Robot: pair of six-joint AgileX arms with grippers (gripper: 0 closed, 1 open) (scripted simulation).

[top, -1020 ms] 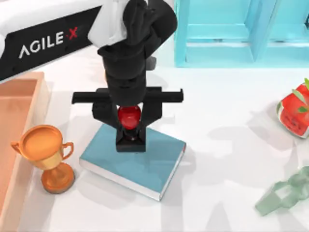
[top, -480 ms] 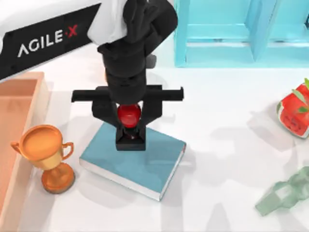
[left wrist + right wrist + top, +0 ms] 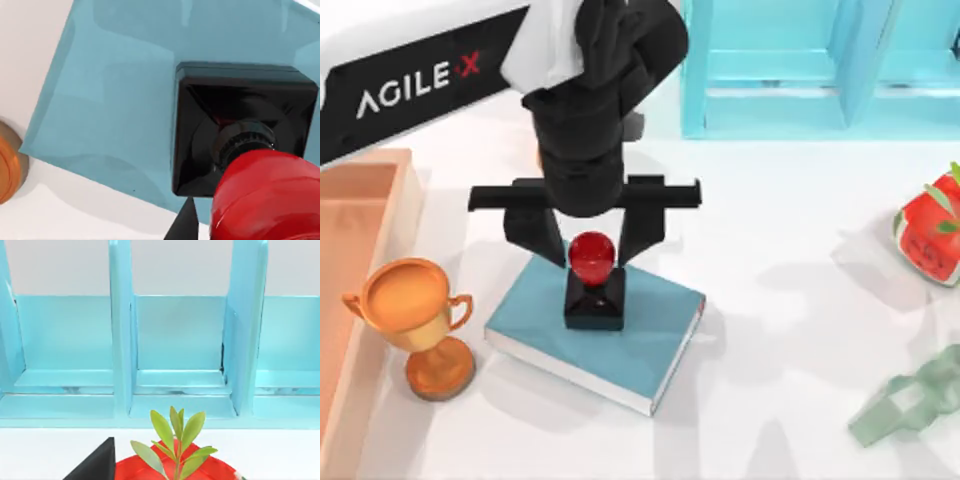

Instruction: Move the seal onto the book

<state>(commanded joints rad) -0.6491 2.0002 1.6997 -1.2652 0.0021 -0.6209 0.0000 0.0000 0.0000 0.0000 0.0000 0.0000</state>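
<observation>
The seal stands on the book. The left end effector is spread beside the red knob; rising crookedly, a finger could tip the seal.

The white table carries the teal book, a gold trophy, a tan tray, a light-blue shelf cabinet, a red leafy watermelon piece and a pale green bottle.
</observation>
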